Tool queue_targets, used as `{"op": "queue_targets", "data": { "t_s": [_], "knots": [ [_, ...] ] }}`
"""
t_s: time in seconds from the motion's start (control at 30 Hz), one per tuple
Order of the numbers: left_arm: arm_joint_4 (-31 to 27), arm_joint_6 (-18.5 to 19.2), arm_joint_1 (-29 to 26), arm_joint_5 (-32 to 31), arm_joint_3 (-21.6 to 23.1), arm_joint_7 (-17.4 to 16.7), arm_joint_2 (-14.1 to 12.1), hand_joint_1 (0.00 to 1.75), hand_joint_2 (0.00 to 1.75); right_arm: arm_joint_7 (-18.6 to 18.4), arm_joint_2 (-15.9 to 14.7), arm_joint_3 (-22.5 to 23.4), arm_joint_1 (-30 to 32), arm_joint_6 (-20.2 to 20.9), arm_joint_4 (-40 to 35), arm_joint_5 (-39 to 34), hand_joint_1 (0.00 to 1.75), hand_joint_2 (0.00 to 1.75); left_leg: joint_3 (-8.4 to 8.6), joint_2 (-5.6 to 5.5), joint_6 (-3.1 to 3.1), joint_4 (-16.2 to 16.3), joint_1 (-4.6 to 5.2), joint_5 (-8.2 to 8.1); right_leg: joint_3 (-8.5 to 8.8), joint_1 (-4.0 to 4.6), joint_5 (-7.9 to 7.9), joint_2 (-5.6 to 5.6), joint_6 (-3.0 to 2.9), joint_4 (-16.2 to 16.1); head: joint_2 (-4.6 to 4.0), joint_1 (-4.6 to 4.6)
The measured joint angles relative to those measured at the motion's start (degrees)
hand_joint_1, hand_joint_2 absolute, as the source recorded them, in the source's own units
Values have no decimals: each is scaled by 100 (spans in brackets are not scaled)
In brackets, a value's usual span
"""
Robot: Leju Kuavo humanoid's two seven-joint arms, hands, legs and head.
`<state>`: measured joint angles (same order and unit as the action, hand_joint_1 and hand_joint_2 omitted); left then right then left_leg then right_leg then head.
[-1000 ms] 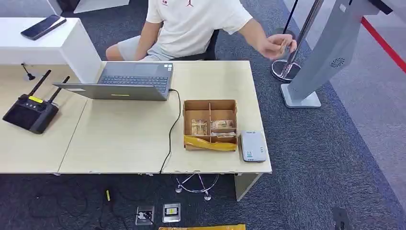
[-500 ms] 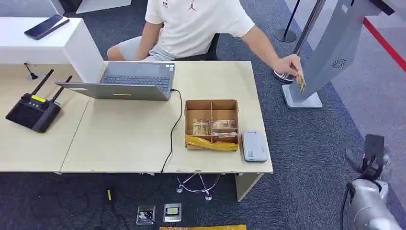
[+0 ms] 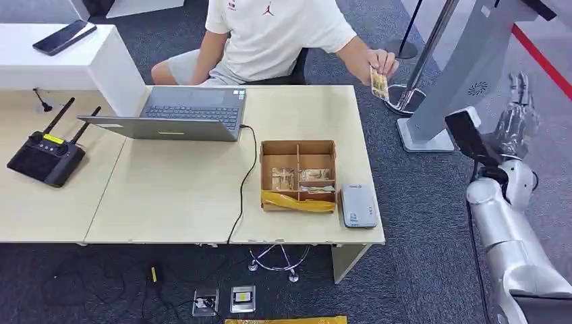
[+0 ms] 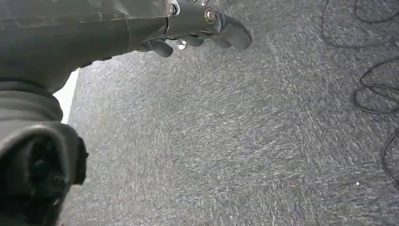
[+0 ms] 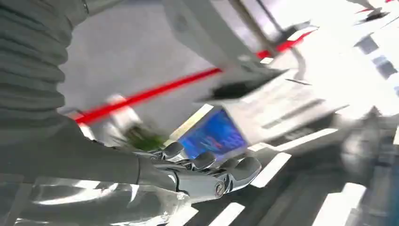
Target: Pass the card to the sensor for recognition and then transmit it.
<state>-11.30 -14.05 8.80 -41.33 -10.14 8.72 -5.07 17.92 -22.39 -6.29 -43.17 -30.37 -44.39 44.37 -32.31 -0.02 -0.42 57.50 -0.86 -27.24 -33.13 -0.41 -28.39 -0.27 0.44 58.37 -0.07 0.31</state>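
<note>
A person in a white shirt sits behind the desk and holds a yellowish card (image 3: 380,84) up beyond the desk's far right corner. The grey card sensor (image 3: 357,206) lies flat at the desk's front right corner. My right hand (image 3: 518,113) is raised to the right of the desk, beside the grey kiosk, its fingers stretched upward and holding nothing; it is well apart from the card. In the right wrist view the same hand (image 5: 202,172) shows its fingers extended and empty. My left hand (image 4: 197,33) hangs over the carpet with nothing in it.
A compartmented cardboard box (image 3: 297,150) with cards inside sits just left of the sensor. A laptop (image 3: 177,113), a black remote controller (image 3: 44,156) and a cable lie on the desk. A grey kiosk stand (image 3: 459,74) and a barrier post base (image 3: 403,98) stand on the carpet at right.
My right arm has risen from the lower right edge to beside the kiosk. The person's hand has brought the card from beside the kiosk back nearer the desk corner.
</note>
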Motion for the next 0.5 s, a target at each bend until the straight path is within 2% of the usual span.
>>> {"op": "queue_targets", "data": {
  "t_s": [0.1,0.23,0.5],
  "knots": [
    [0,17,0,-4,39,0,0,0,0,2,101,-346,-97,-29,-73,427,0,175,-6,-19,1,0,0,2,-1,1,-1,-24,0,0,0,-2],
    [0,53,1,-20,107,0,-9,0,0,0,230,-776,-197,-16,-182,577,0,175,-6,-17,1,0,1,3,-2,1,0,-17,0,0,0,0],
    [0,142,-3,-33,186,0,-33,0,0,-37,458,-1218,-212,-31,-236,680,0,175,-6,-16,1,0,1,2,-3,0,-1,-17,0,-1,0,-2]
  ]
}}
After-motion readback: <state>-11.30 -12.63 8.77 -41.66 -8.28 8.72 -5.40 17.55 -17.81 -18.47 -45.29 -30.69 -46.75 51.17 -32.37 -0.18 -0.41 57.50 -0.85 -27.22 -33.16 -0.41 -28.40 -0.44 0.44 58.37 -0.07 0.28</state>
